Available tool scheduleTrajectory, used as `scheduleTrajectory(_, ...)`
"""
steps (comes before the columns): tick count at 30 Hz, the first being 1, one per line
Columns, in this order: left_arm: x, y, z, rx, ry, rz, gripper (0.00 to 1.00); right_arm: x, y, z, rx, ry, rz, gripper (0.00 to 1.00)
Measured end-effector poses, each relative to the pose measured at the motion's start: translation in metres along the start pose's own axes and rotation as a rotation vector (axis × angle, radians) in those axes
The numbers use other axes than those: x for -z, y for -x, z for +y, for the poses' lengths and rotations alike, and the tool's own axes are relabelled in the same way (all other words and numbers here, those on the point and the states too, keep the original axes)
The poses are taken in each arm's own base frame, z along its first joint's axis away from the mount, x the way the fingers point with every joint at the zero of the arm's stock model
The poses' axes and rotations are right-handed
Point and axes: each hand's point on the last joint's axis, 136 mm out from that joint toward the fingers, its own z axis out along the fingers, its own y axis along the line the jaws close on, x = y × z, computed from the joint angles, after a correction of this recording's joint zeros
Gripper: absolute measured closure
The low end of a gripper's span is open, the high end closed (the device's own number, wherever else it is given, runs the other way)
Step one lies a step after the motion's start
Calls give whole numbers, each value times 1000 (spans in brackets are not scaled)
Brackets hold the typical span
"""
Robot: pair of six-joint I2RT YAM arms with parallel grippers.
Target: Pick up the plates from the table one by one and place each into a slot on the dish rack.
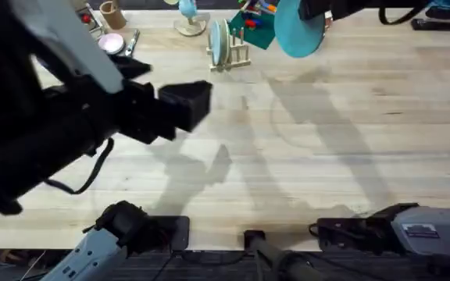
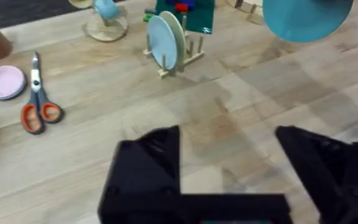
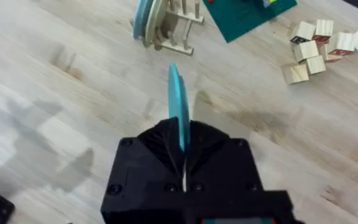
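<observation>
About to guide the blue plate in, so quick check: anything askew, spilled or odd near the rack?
Nothing stands out. The rack sits upright with two plates standing in its slots. The right end effector holds the blue plate on edge, clear of the rack. Loose wooden blocks lie off to the side.

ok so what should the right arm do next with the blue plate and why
Probably carry it toward the dish rack and line it up over a free slot: the right hand grips the blue plate edge-on above the table, short of the rack, where two plates already stand.
</observation>
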Motion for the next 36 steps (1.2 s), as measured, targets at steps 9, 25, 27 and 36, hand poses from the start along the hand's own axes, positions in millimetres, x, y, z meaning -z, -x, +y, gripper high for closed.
scheduleTrajectory(9,3,2,5,-21,26,-14,8,10,22,19,-8,-28,-29,971)
scheduleTrajectory(25,3,2,6,-24,34,-15,8,-44,68,22,-167,-33,-44,971)
scheduleTrajectory(27,3,2,6,-24,34,-15,8,-52,71,22,-180,-31,-46,971)
scheduleTrajectory(36,3,2,6,-24,34,-15,8,-78,74,29,-208,-21,-40,971)
